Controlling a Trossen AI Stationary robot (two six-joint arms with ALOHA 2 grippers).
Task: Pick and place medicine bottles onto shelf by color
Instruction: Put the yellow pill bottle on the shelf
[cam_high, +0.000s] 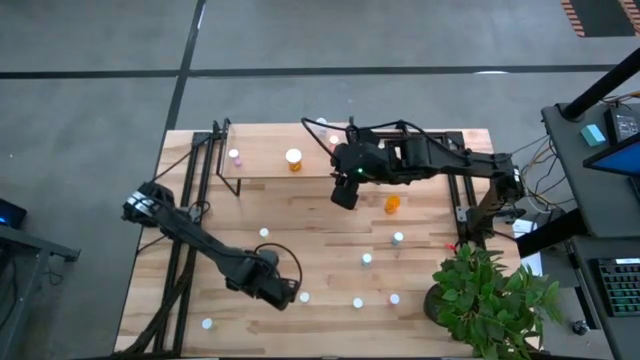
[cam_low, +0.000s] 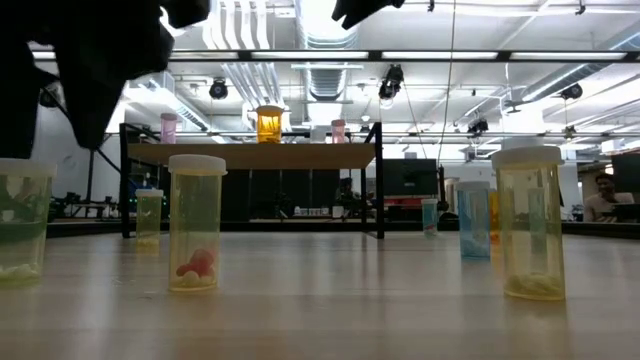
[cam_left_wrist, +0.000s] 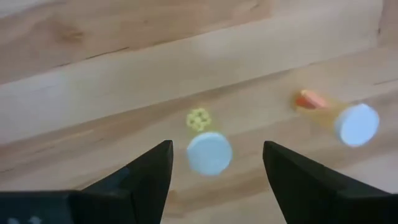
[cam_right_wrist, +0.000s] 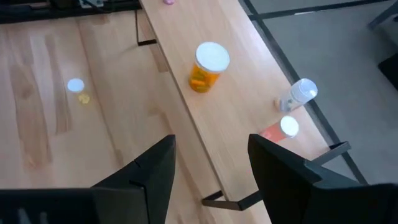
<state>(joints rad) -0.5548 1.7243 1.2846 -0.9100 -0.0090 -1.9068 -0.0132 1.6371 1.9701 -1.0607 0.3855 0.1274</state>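
Observation:
The light-wood shelf (cam_high: 265, 165) stands at the table's far left. On it stand an orange bottle (cam_right_wrist: 208, 67), a pink bottle (cam_high: 234, 155) and, at its right end, a clear bottle (cam_right_wrist: 300, 93) and a pink one (cam_right_wrist: 283, 127). Several more bottles stand on the table, among them an orange one (cam_high: 392, 204). My left gripper (cam_left_wrist: 214, 174) is open, pointing down above a yellowish white-capped bottle (cam_left_wrist: 209, 154) near the table's front (cam_high: 304, 296), without touching it. Another bottle with orange pills (cam_left_wrist: 354, 123) stands beside it. My right gripper (cam_right_wrist: 211, 168) is open and empty, above the shelf's near edge by its right end (cam_high: 345, 190).
A green potted plant (cam_high: 490, 295) stands at the table's near right corner. In the low view, bottles (cam_low: 197, 222) (cam_low: 528, 222) stand near the front edge, with the shelf's black legs (cam_low: 379, 180) behind. The shelf's middle (cam_right_wrist: 186, 37) holds the orange bottle.

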